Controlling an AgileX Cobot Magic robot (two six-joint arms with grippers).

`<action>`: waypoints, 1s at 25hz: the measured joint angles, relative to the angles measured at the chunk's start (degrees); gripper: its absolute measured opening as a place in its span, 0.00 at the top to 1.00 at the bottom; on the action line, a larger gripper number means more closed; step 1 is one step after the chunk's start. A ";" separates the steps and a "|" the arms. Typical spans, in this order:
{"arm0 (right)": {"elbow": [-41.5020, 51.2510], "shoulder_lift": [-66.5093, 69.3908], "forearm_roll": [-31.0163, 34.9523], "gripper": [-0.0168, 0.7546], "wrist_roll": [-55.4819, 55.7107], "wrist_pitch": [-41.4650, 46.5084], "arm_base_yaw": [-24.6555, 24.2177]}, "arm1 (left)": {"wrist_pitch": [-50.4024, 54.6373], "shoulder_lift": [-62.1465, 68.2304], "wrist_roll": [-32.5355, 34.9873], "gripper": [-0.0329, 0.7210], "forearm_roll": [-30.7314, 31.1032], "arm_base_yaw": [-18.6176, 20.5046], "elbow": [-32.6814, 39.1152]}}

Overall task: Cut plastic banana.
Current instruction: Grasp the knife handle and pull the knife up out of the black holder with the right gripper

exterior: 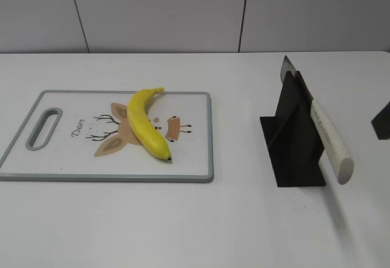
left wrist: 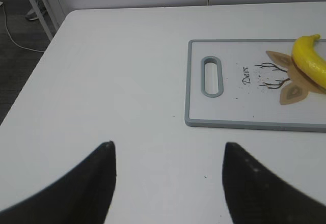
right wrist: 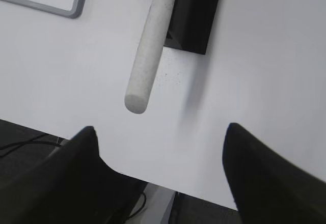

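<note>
Left hand (left wrist: 165, 183) and right hand (right wrist: 160, 175), fingers apart, hover over the white surface (exterior: 183, 219). Plastic banana (exterior: 148, 123) lies centre-left on the cutting board (exterior: 61, 173); right, a knife (exterior: 329, 140) rests in a black stand (exterior: 292, 152).

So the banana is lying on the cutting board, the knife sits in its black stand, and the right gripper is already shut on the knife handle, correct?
Not quite. The right gripper is open and empty, short of the knife handle, as the right wrist view shows. The banana does lie on the cutting board, and the knife sits in its black stand.
</note>
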 joint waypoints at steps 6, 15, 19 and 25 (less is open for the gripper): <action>-4.40 10.95 0.43 0.21 0.22 0.76 2.57 | 0.00 0.00 0.00 0.12 0.00 0.00 0.00; -10.41 25.79 -5.89 0.21 10.22 -0.13 8.98 | 0.00 0.00 0.00 0.13 0.00 0.00 0.00; -10.44 30.39 -6.31 0.21 10.98 -0.13 9.09 | 0.00 0.00 0.00 0.14 0.00 0.00 0.00; -10.50 33.53 -6.43 0.34 11.51 -0.13 9.09 | 0.00 0.00 0.00 0.16 0.00 0.00 0.00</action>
